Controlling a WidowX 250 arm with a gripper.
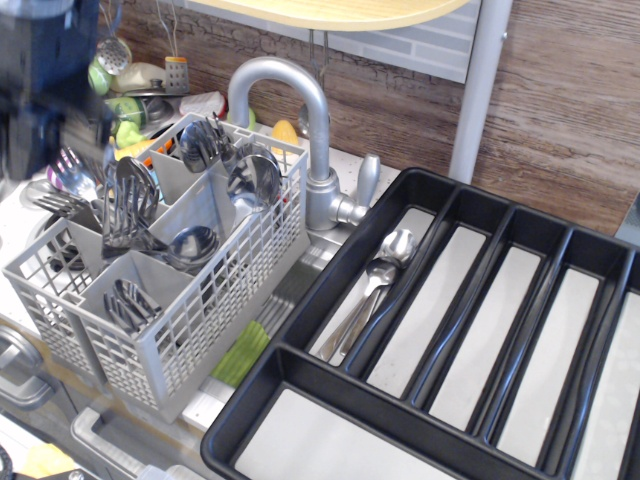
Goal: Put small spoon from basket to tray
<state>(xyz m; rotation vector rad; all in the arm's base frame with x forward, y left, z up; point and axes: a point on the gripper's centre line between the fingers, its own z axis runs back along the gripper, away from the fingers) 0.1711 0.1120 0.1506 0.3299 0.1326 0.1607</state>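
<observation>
The grey lattice basket (215, 300) stands at the left, full of cutlery. Slim small spoons stand in its front compartment (128, 303) and in its back compartment (203, 143). Big round spoons (194, 242) and forks (128, 200) fill the others. The black tray (400, 397) lies at the right; two spoons (378, 282) lie in its leftmost long compartment. My gripper (45, 120) is a blurred black shape at the top left, above the basket's far left corner. Its jaws are too blurred to read, and no spoon shows in them.
A grey curved faucet (312, 130) stands between basket and tray. Dishes, a ladle and green items (130, 90) crowd the back left. A green object (240, 355) lies beside the basket's front wall. A pale post (478, 90) rises behind the tray.
</observation>
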